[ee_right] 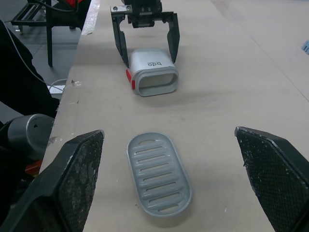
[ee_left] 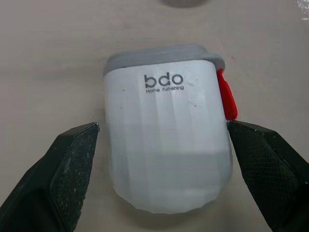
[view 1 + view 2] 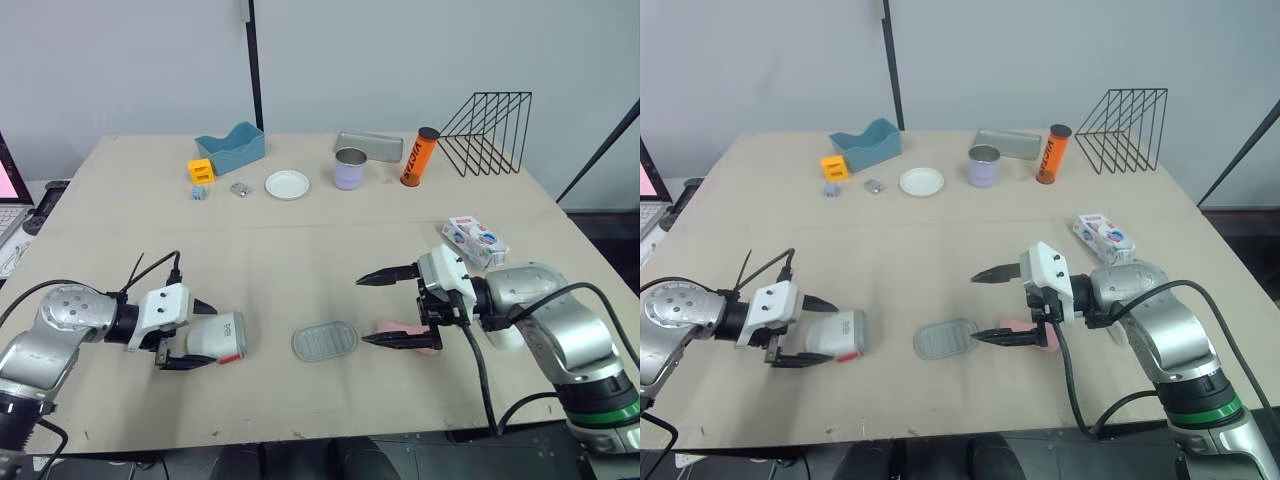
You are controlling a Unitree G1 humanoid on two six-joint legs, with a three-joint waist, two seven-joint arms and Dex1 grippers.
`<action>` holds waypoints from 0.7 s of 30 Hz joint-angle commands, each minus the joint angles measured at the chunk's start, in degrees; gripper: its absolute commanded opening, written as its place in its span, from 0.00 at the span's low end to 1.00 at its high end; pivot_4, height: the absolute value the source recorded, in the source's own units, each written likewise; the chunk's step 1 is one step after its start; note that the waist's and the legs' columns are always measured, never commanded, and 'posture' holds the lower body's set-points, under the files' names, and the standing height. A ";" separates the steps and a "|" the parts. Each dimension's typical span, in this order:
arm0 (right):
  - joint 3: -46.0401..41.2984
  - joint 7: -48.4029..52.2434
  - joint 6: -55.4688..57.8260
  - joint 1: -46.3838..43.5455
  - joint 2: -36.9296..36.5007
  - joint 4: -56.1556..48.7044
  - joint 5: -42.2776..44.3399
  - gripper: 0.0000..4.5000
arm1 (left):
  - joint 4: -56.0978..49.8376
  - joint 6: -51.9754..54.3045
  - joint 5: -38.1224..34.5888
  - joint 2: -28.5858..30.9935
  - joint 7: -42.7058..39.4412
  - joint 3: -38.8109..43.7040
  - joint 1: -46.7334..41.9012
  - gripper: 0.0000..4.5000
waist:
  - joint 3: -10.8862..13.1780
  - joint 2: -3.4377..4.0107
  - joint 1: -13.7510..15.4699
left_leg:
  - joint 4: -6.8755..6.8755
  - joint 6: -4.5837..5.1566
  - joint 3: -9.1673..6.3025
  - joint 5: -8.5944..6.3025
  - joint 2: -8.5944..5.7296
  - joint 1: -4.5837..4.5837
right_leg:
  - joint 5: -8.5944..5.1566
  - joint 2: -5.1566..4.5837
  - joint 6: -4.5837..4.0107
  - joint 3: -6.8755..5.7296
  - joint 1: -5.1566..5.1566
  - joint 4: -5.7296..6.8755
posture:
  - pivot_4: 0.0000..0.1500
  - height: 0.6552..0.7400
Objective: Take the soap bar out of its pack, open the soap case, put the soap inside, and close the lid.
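Note:
The white soap case (image 3: 220, 335) with a grey rim and red latch lies on its side at the front left of the table. My left gripper (image 3: 208, 336) is open, one finger on each side of the case (image 2: 166, 140). A grey slotted insert tray (image 3: 325, 341) lies flat in the front middle. Just right of it lies the pink soap bar (image 3: 395, 327), with my right gripper (image 3: 362, 311) open wide over it and its lower finger across the bar. The soap pack (image 3: 475, 240) rests behind my right arm.
Along the back stand a blue bin (image 3: 230, 147), a yellow block (image 3: 201, 170), a white plate (image 3: 287, 184), a lilac cup (image 3: 349, 170), an orange can (image 3: 420, 157), a metal tray (image 3: 368, 145) and a black wire rack (image 3: 490, 130).

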 commanded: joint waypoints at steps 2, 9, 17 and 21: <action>-0.05 0.35 -0.47 -0.91 0.19 -0.89 0.50 1.00 | -3.63 1.67 -2.76 1.50 0.23 3.95 -0.21 1.00 | 0.00 0.00 -0.02 | 0.00 0.00 0.01 0.00 0.00 0.00 | 0.01 0.00 0.02 0.01 0.00 0.00 | 1.00 0.99; -1.78 0.28 1.24 -1.37 -0.25 -1.12 2.48 1.00 | -10.99 9.94 -9.68 3.75 0.54 8.72 1.16 1.00 | 0.00 -0.01 -0.02 | 0.01 -0.01 -0.01 0.00 0.00 0.00 | 0.01 0.00 0.03 0.00 0.00 0.01 | 1.00 0.99; -3.68 -0.54 1.70 -1.90 -3.53 0.62 1.15 1.00 | -23.14 17.93 -17.50 -6.13 12.57 9.17 -1.93 1.00 | -0.01 -0.03 0.18 | 0.10 -0.03 -0.05 -0.01 -0.08 0.00 | 0.04 -0.02 0.47 0.09 0.14 0.02 | 1.00 0.99; -3.00 -1.60 3.29 -2.60 -5.04 0.85 0.17 1.00 | -24.09 18.70 -16.98 -6.82 13.24 6.16 -0.47 1.00 | -0.01 -0.02 -0.16 | 0.08 -0.05 -0.05 -0.06 -0.05 0.07 | 0.04 0.08 0.39 0.14 0.13 0.04 | 1.00 0.99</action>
